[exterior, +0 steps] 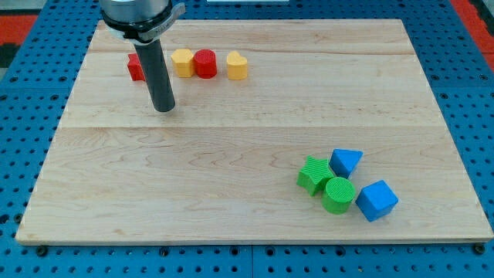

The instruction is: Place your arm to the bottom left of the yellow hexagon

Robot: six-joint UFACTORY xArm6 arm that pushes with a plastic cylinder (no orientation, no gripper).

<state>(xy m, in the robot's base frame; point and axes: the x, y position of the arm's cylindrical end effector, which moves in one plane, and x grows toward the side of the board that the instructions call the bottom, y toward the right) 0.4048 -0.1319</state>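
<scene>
The yellow hexagon point(182, 62) sits near the view's top left on the wooden board, touching a red cylinder point(205, 64) on its right. My tip point(164, 110) rests on the board below and slightly left of the yellow hexagon, a short gap away. The dark rod rises from the tip toward the view's top and partly hides a red block point(136, 67) to the hexagon's left. A yellow block with a rounded end point(237, 66) lies right of the red cylinder.
At the view's bottom right a cluster lies together: a green star-like block point(314, 174), a green cylinder point(339, 194), a blue triangular block point(345, 161) and a blue cube-like block point(377, 200). The wooden board point(255, 224) lies on a blue perforated table.
</scene>
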